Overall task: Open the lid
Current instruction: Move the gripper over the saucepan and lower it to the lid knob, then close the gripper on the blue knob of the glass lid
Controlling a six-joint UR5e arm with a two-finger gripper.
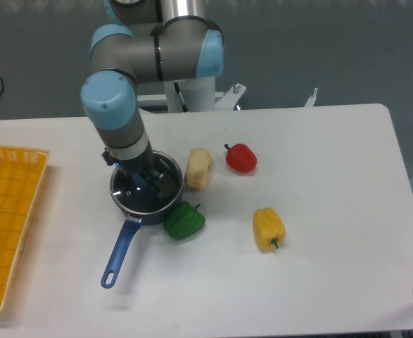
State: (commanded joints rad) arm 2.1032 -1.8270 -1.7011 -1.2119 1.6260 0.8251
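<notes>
The gripper [147, 182] sits right over the lid [144, 189] on the saucepan [125, 238], can't tell if it's spread or closed; it should center on the knob before pinching, then lift straight up.

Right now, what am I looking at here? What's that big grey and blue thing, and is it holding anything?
One fixed camera looks down on a white table. The grey and blue thing is a robot arm; its gripper is down over the glass lid of a dark blue saucepan. The lid sits on the pan, and whether the gripper has closed on it cannot be told. Around the pan lie a green pepper, a yellow pepper, a red pepper and a bread roll. A yellow basket is at the left edge.
</notes>
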